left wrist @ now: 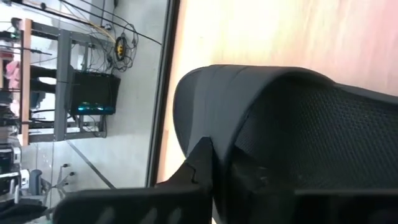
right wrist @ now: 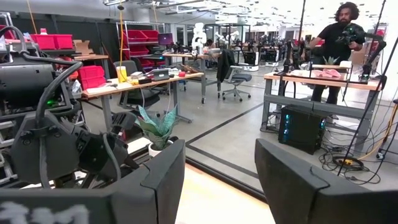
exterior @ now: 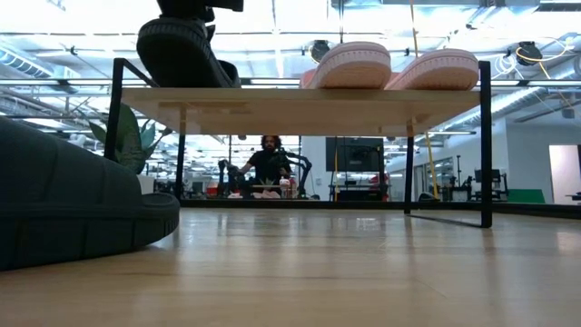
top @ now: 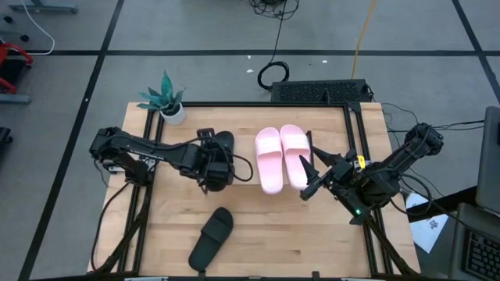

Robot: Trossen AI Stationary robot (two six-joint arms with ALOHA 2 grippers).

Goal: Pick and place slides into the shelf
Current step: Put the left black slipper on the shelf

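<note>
Left wrist view sits right on top of a black slide [left wrist: 298,130]: the textured strap and smooth toe edge fill the picture, and the left gripper's dark fingers [left wrist: 199,165] press against that strap, pinched shut on it. Beyond the sandal lies the pale wood of the shelf [left wrist: 261,31], then the grey floor.

High view places the left gripper [top: 209,165] over the left part of the shelf [top: 242,207], clamped on this black slide [top: 221,160], which lies under and just beyond its fingertips. To the right of that gripper, the 2 pink slides [top: 281,156] lie side by side on the board, touching each other. The second black slide [top: 211,234] rests alone on the near side of the left gripper, well apart from it. The right gripper [top: 314,178] hovers just beside the pink pair's right edge, its fingers part open and holding nothing. A potted plant [top: 168,100] stands at the far left corner, beyond the left arm.

Low view shows the near black slide [exterior: 73,200] large at the left, and the held black slide [exterior: 182,50] and pink soles [exterior: 395,65] on top of the board.

Right wrist view shows its own 2 fingers [right wrist: 165,180] parted, with a person [right wrist: 339,37] at a far bench.
</note>
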